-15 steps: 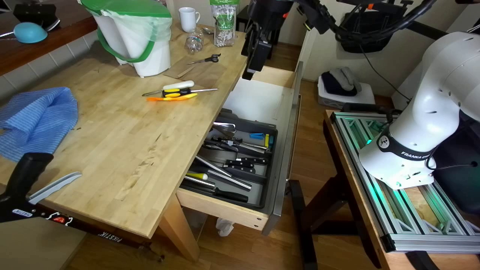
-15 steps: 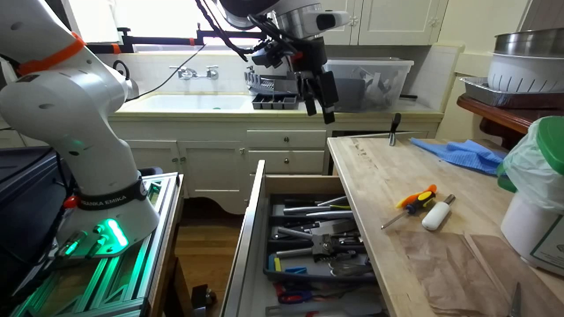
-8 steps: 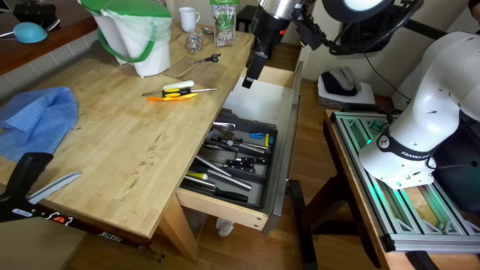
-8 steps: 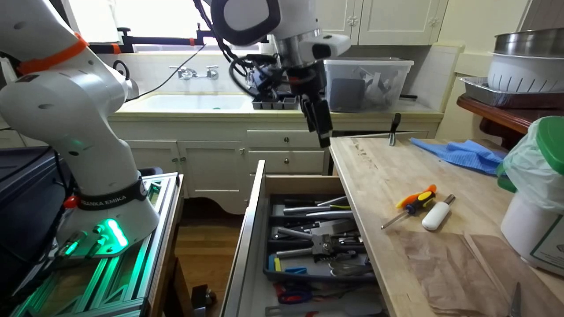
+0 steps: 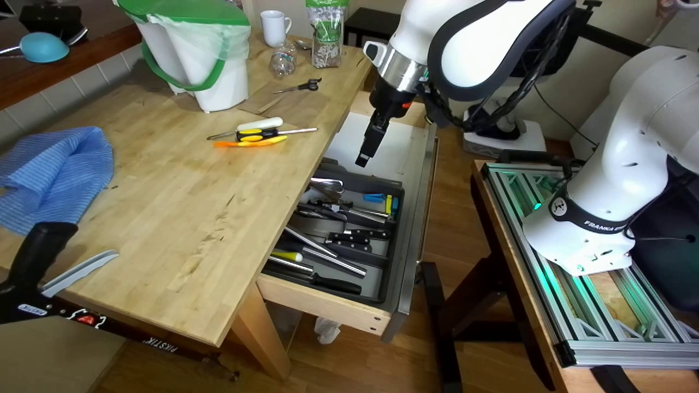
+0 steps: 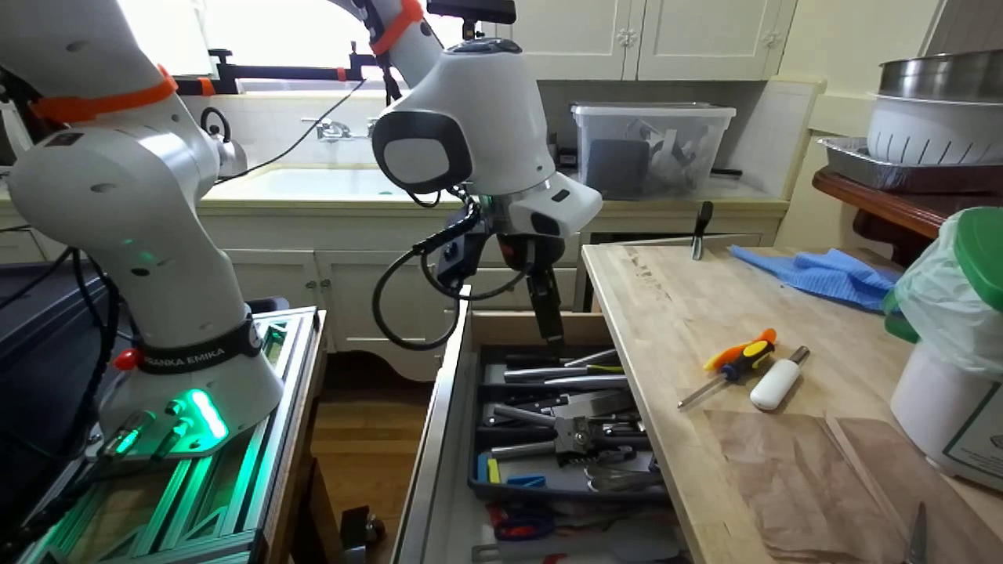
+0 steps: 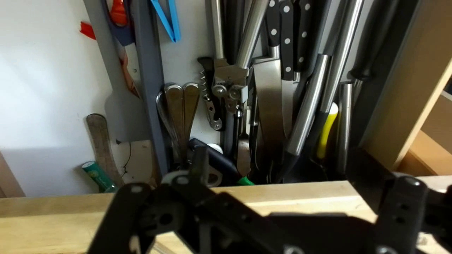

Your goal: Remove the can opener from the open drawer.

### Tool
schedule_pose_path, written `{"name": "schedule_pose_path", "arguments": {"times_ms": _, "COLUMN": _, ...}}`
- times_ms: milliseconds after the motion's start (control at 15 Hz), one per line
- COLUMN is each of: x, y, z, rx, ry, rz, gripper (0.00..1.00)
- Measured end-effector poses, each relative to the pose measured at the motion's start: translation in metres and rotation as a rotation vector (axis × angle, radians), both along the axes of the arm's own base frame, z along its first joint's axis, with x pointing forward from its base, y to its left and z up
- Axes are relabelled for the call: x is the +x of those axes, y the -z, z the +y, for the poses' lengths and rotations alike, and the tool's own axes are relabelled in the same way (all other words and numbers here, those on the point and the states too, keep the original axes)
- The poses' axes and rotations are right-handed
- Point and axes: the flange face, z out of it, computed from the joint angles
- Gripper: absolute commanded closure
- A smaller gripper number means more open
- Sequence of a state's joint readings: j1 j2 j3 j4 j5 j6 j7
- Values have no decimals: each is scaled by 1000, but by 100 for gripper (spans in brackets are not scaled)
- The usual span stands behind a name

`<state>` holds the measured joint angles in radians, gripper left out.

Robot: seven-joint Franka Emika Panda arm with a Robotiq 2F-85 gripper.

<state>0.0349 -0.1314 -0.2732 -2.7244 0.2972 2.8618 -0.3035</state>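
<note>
While the gripper (image 5: pixel 362 160) hovers, the drawer (image 5: pixel 327 306) holds the can opener (image 7: pixel 231 74).

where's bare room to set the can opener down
The table is bare between the blue cloth and orange tool. In the wrist view, the drawer lies bare far left, past the grey spatula and green tube. The divider tray is crowded, a corkscrew beside the can opener.
</note>
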Motion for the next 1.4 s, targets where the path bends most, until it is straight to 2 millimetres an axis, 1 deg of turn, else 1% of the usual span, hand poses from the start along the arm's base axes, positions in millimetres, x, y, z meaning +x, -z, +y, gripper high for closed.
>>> {"name": "schedule_pose_path", "arguments": {"times_ms": 200, "x": 1, "y": -1, "z": 0, "rx": 0, "ry": -1, "rz": -4, "gripper": 0}}
{"name": "schedule_pose_path", "arguments": {"times_ms": 333, "x": 1, "y": 3, "z": 1, "rx": -2, "ry": 0, "rz": 7, "gripper": 0}}
{"name": "schedule_pose_path", "arguments": {"times_ms": 533, "x": 4, "y": 28, "z": 8, "rx": 15, "ry": 18, "rz": 60, "gripper": 0}}
{"name": "schedule_pose_path", "arguments": {"times_ms": 800, "x": 19, "y": 63, "z": 27, "rx": 62, "ry": 58, "rz": 116, "gripper": 0}}
{"name": "schedule_pose_path", "arguments": {"times_ms": 933, "x": 25, "y": 80, "z": 33, "rx": 71, "ry": 74, "rz": 144, "gripper": 0}}
{"name": "schedule_pose_path", "arguments": {"times_ms": 1133, "x": 28, "y": 104, "z": 31, "rx": 71, "ry": 94, "rz": 185, "gripper": 0}}
{"name": "schedule_pose_path", "arguments": {"times_ms": 1400, "x": 19, "y": 132, "z": 24, "rx": 65, "ry": 114, "rz": 247, "gripper": 0}}
